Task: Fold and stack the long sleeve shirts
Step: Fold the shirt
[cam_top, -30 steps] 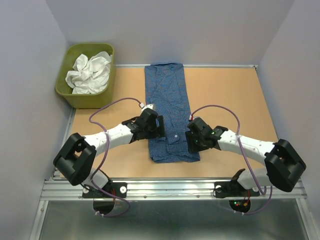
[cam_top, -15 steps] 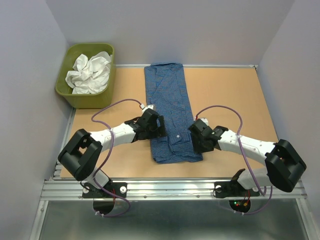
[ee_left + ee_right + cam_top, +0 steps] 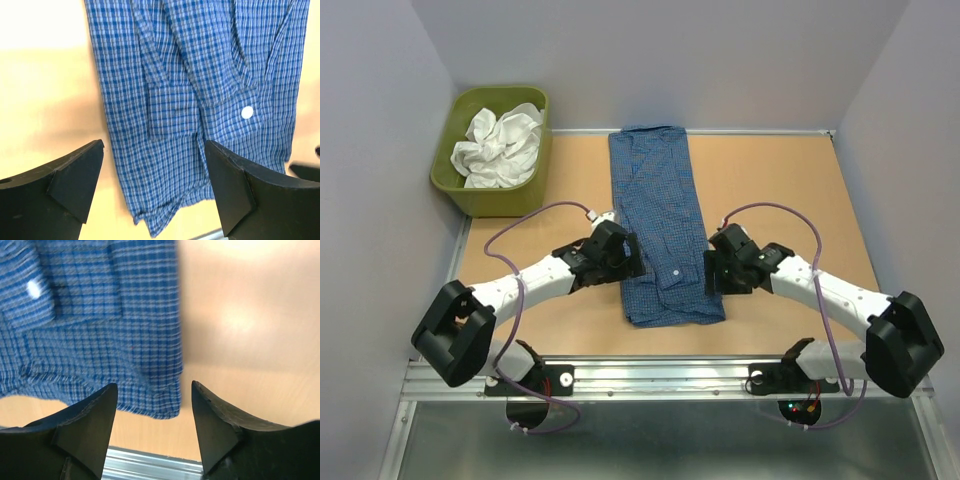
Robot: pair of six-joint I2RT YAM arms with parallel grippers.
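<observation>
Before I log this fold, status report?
Left gripper, right gripper open, flanking blue shirt. Shirt flat. White garment in green tub. No obstruction.

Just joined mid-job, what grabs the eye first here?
A blue checked shirt, folded into a long strip, lies down the middle of the table. The left gripper and right gripper hang open over its near end, one at each side edge. A crumpled white garment sits in the green tub at the far left corner.
</observation>
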